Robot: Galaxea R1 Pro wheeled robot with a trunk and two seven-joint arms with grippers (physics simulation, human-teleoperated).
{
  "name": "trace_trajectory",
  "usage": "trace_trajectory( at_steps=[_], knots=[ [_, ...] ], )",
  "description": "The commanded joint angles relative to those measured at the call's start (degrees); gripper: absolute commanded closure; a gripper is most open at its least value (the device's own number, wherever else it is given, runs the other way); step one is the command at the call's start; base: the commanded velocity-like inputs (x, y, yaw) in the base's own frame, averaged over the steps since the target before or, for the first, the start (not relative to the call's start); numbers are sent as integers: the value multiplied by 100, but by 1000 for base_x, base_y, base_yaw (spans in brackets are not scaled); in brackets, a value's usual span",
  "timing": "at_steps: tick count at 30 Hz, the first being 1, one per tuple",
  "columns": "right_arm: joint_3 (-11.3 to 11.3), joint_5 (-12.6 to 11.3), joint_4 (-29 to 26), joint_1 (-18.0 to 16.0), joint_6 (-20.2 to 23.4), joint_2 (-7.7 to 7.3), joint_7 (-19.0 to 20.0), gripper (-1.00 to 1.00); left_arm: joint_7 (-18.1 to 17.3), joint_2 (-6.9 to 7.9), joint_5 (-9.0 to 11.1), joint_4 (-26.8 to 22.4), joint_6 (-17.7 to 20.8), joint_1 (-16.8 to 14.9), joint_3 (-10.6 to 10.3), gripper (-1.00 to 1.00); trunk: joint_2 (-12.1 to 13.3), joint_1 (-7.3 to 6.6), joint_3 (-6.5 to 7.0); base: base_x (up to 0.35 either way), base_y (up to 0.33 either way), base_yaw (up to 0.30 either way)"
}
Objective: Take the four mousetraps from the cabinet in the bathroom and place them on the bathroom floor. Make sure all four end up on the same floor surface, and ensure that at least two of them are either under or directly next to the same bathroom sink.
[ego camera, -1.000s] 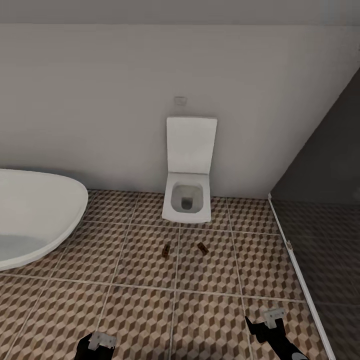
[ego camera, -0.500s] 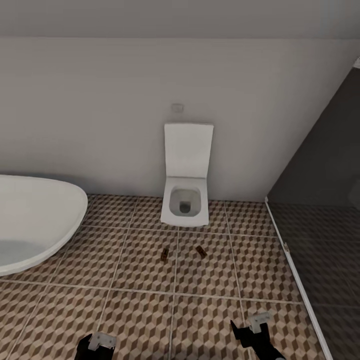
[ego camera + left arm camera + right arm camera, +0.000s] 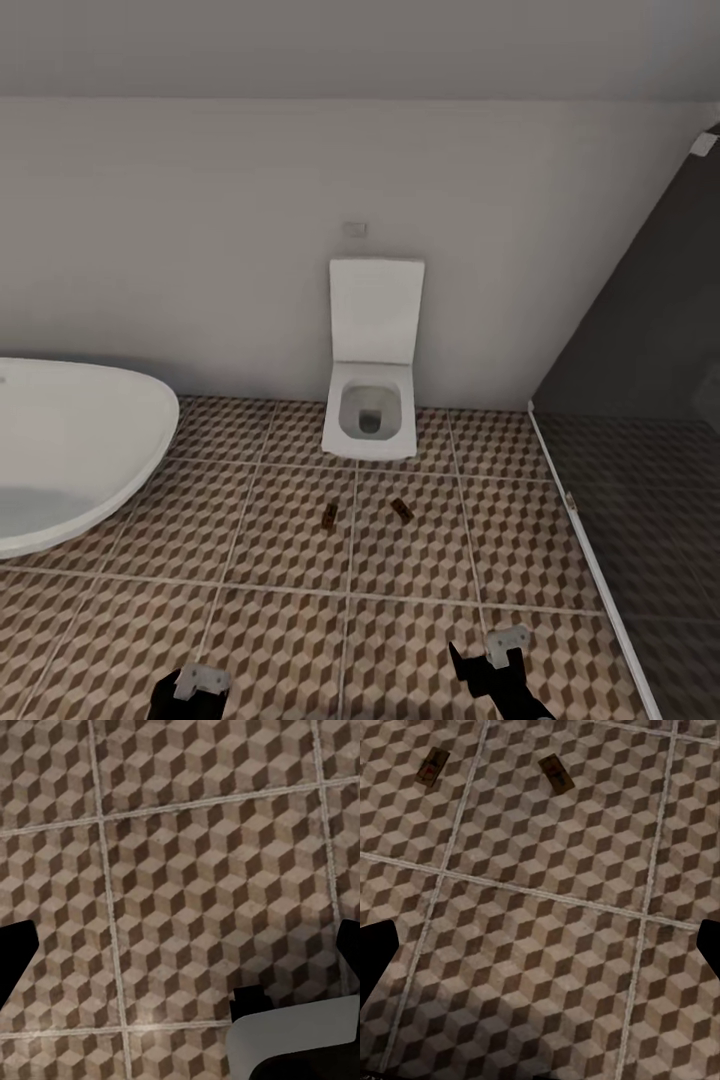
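Head view: two mousetraps lay apart on the floor near the toilet; both hands hung empty, fingers spread.

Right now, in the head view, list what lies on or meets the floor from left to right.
Bathtub → left mousetrap → toilet → right mousetrap → dark glass shower screen.
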Motion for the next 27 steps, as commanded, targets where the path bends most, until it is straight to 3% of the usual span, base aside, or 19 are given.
trace_trajectory(
  at_steps=[1,27],
  knots=[
    [18,-39,5,-3,-18,-1,32,-100,18,1,41,-3,-11,-1,-48,-100,37,-21,23,0,0,0],
    [18,-39,5,-1,-18,-6,18,-100,20,1,103,5,-5,-1,-48,-100,1079,-592,730,0,0,0]
  ],
)
